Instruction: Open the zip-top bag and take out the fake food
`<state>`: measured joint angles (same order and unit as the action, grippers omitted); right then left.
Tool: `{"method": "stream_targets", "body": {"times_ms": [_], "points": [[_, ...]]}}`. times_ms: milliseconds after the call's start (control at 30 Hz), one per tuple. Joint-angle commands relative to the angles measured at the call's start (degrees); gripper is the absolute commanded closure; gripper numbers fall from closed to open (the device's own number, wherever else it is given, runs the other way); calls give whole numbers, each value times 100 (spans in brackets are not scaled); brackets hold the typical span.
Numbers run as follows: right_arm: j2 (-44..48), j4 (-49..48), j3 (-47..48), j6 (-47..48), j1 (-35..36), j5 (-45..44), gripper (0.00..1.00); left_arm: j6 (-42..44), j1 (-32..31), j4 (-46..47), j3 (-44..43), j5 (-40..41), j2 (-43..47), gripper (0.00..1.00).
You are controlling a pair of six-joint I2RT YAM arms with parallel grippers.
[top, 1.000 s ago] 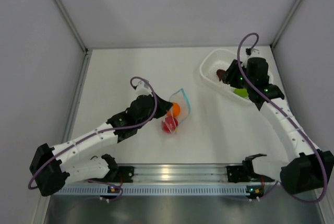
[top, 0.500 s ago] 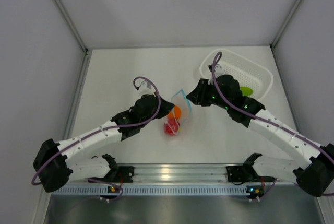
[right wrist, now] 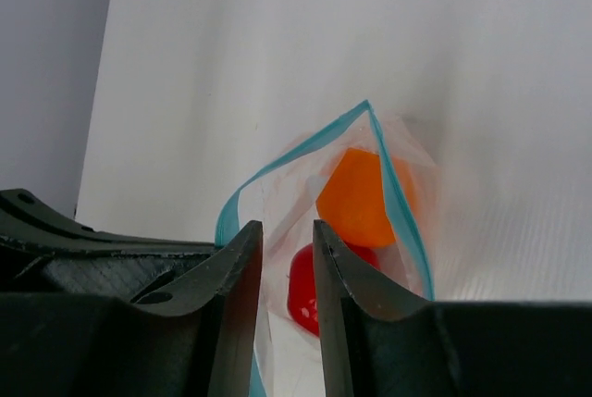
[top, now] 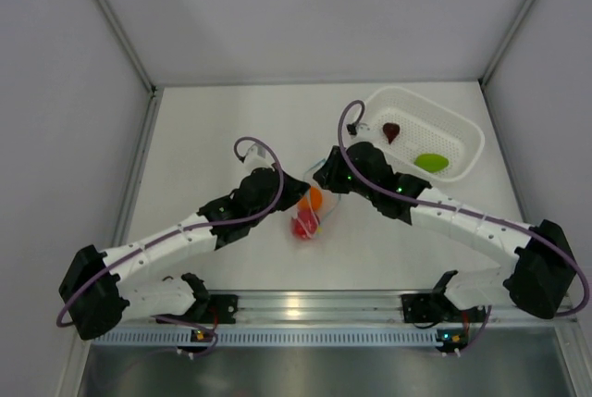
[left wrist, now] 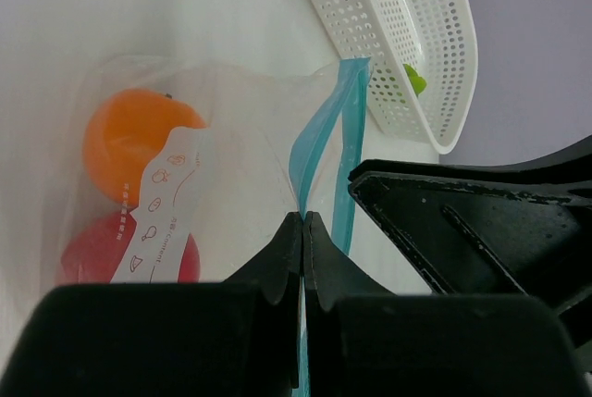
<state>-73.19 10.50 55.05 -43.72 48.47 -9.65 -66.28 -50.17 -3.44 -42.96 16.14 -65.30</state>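
On the table [top: 213, 129] — the zip-top bag [top: 326, 197] lies between both arms, mouth toward the right.
Top view: the right end effector [top: 324, 175] is nearest the mouth. Left wrist: the left end effector [left wrist: 302, 230] is pressed together on the zip strip [left wrist: 324, 129]. Right wrist: the right fingers are narrowly spread — orange ball [right wrist: 356, 198] and red ball [right wrist: 310, 291] sit straight ahead inside.

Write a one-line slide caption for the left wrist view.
The left gripper pinches the blue strip of the zip-top bag; orange ball and red ball inside, white basket beyond.
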Motion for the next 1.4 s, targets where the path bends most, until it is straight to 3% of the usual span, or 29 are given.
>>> {"method": "stream_targets", "body": {"times_ms": [0,367,700,933,1367], "points": [[-291,-435,147,-356,207,-484,71,-341,-54,465,24,205,149,100],[-1056,-901,182,-576,470,-793,75,-948,-98,608,314,434,360,100],[-1926,-989,489,-883,488,-959,78,-1378,-98,889,464,47,386,100],[-2129,-1226,245,-410,488,-1170,80,-1405,-98,880,604,240,632,100],[-1277,467,-196,768,426,-3217,82,-1142,-80,872,710,135,1037,100]]}}
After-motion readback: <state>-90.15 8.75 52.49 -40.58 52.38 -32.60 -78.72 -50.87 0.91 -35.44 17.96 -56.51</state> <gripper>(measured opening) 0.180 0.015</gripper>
